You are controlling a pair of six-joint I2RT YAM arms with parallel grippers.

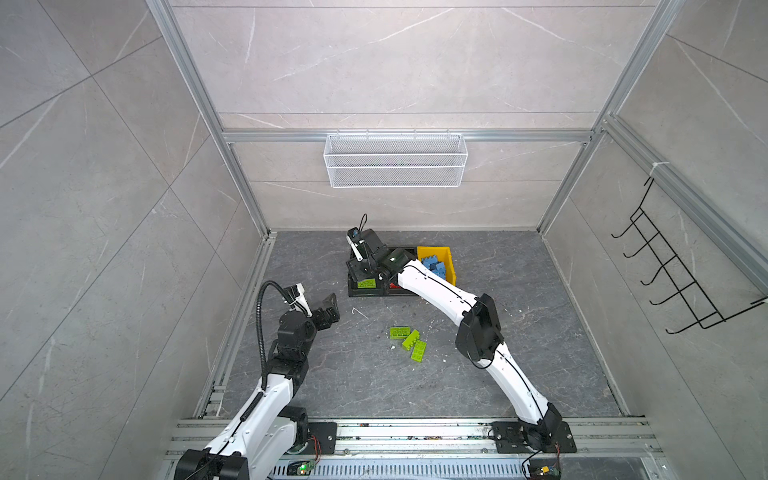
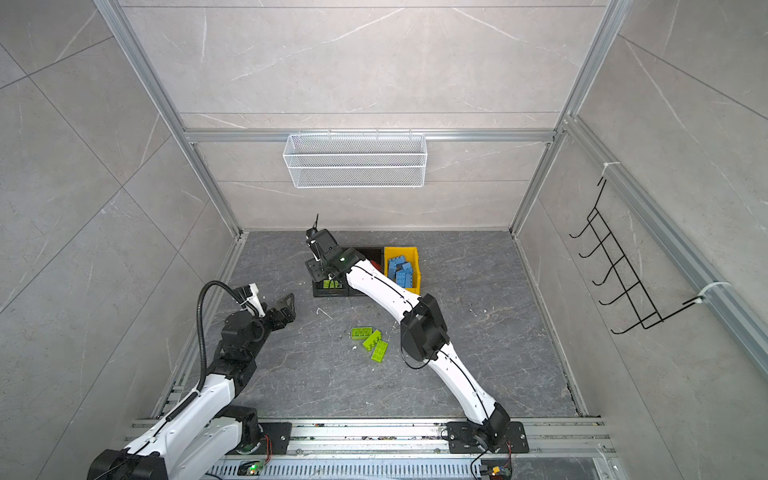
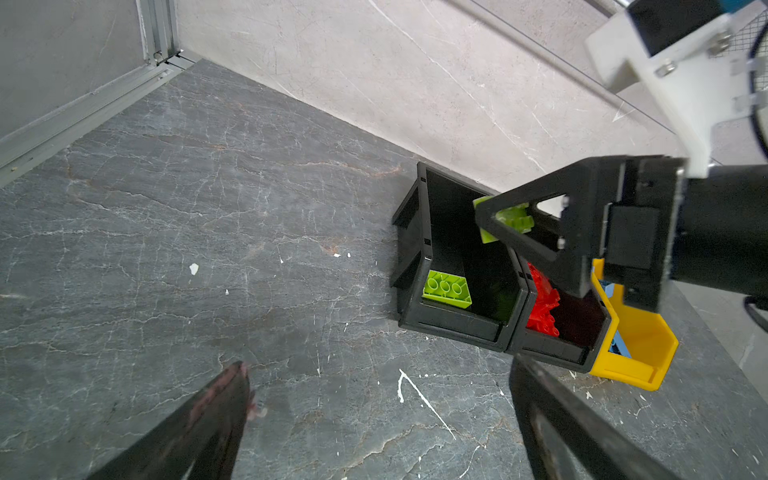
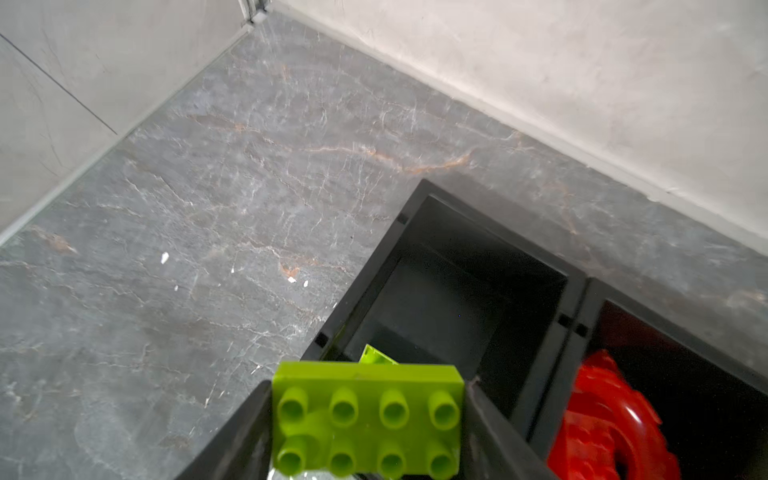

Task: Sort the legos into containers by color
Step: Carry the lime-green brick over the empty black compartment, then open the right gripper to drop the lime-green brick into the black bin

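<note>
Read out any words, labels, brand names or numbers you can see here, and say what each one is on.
No text here can be read.
Green brick in the right gripper: plain studs, no lettering visible.
Black bins and yellow bin: no labels visible.
Circuit boards at the near edge: too small to read.

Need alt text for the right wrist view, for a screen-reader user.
The right gripper grips a lime green eight-stud brick in the foreground, with an open black bin beyond it showing a corner of another green brick. A second black bin beside it holds red bricks; grey marbled floor and pale wall lie behind.
</note>
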